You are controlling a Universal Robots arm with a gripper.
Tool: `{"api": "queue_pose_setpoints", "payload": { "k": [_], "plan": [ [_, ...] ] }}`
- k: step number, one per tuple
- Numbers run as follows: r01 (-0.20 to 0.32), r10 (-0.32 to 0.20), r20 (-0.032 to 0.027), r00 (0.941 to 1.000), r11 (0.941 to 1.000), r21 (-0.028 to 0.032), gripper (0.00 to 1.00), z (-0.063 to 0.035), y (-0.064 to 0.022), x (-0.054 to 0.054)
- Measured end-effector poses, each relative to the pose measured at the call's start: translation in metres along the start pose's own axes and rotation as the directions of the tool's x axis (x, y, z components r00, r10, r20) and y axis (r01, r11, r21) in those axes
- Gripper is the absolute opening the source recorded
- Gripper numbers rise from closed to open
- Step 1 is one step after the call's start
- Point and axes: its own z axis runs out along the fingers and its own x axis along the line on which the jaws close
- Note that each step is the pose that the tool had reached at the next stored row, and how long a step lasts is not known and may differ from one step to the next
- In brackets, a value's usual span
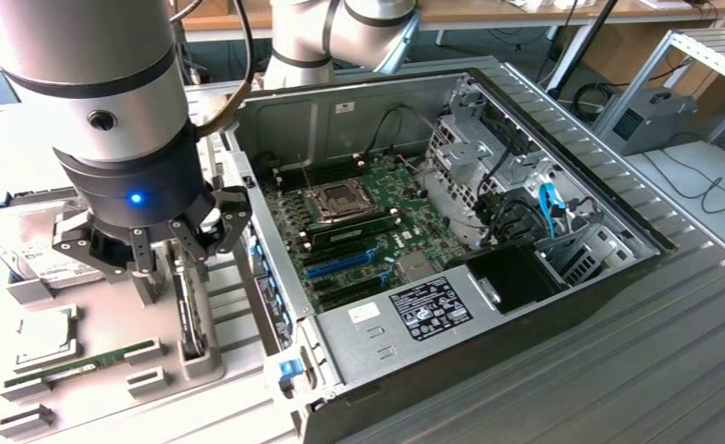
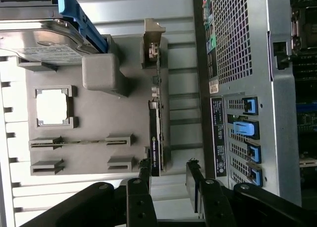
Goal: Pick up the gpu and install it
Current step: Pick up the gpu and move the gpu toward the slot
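The gpu [image 2: 155,135] is a slim dark card standing on its edge in a slot of the grey parts holder [image 2: 94,118], with its pale metal bracket [image 2: 152,41] at the far end. In the exterior view the gpu [image 1: 190,319] stands just beside the open computer case [image 1: 461,231]. My gripper [image 1: 171,273] hangs directly above it, open and holding nothing. In the wrist view the gripper [image 2: 168,171] is over the card's end away from the bracket, and the card lines up close to one black finger [image 2: 144,180].
A silver hard drive [image 1: 23,245] with a blue clip, a square processor [image 1: 44,344] and a green memory stick [image 1: 81,363] rest in the same holder. The case's motherboard [image 1: 356,231] lies exposed, and its perforated rear panel [image 2: 237,38] is close beside the gpu.
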Motion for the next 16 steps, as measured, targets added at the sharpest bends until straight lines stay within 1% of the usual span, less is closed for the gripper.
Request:
{"api": "queue_pose_setpoints", "payload": {
  "k": [16],
  "plan": [
    [0.0,0.0,0.0,1.0,1.0,0.0,0.42,0.0098,-0.0007,0.0037]
  ]
}}
